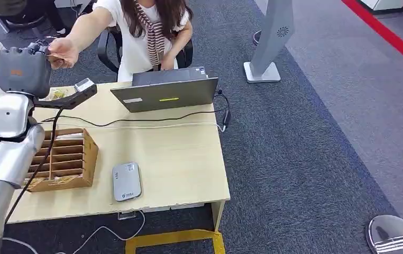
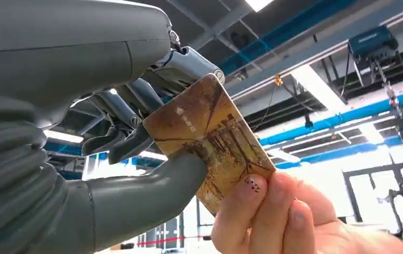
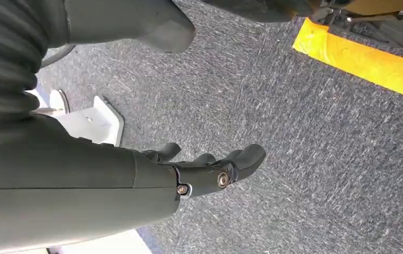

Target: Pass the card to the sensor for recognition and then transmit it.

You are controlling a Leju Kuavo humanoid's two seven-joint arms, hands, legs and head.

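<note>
My left hand [image 1: 27, 66] is raised at the table's far left corner and pinches a brown-gold card [image 2: 210, 143] between thumb and fingers [image 2: 130, 114]. A person's hand [image 2: 265, 217] grips the same card by its other end; in the head view that hand [image 1: 64, 52] reaches over from behind the table and meets mine. A flat grey card reader [image 1: 126, 181] lies near the table's front edge. A wrist camera on a black bracket sits just below my raised hand. My right hand [image 3: 210, 169] hangs over the carpet with fingers apart and nothing in it.
A wooden slotted box [image 1: 64, 159] stands at the table's left. A grey laptop [image 1: 167, 92] sits at the far edge, with a black cable [image 1: 152, 120] running across the tabletop. The person sits behind the table. A white stand [image 1: 267, 47] is on the carpet to the right.
</note>
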